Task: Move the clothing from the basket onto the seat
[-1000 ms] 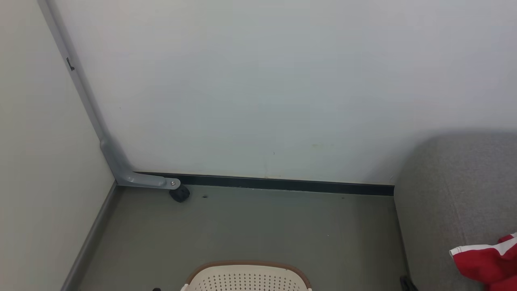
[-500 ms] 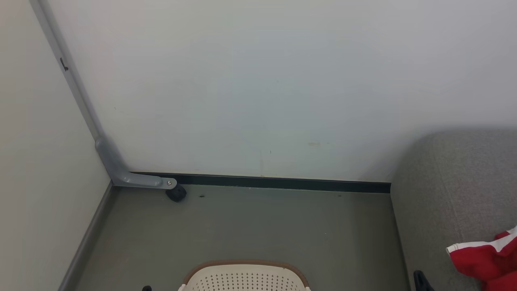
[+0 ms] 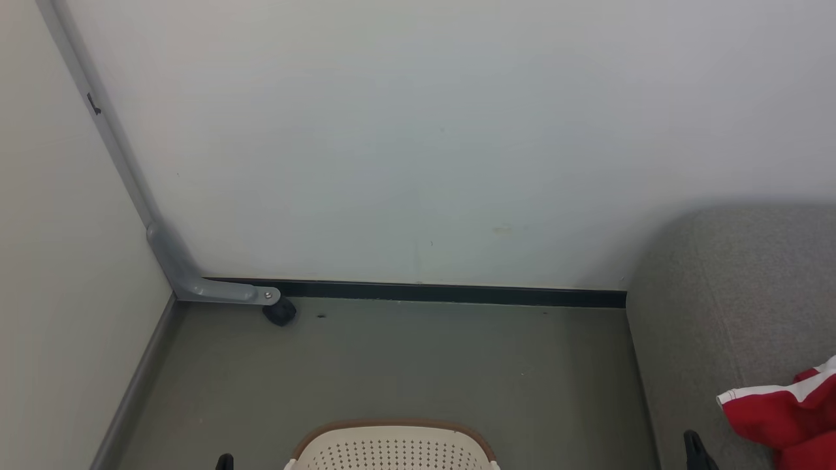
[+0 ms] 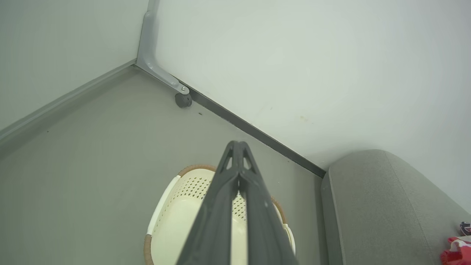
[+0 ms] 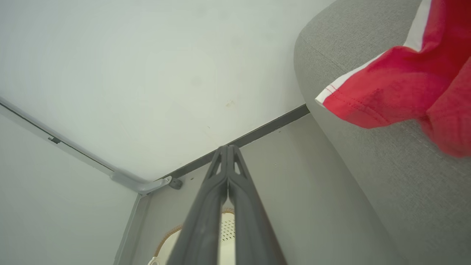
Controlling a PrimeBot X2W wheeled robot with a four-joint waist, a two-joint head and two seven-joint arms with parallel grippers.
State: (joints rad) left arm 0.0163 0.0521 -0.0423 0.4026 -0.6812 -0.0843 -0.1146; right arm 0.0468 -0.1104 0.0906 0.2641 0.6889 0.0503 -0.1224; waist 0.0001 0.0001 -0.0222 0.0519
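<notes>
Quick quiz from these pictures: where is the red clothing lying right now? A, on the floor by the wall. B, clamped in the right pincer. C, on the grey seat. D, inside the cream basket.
C: the red clothing lies on the grey seat, off to the right of the basket, and the part of the basket's inside seen in the left wrist view is bare.
</notes>
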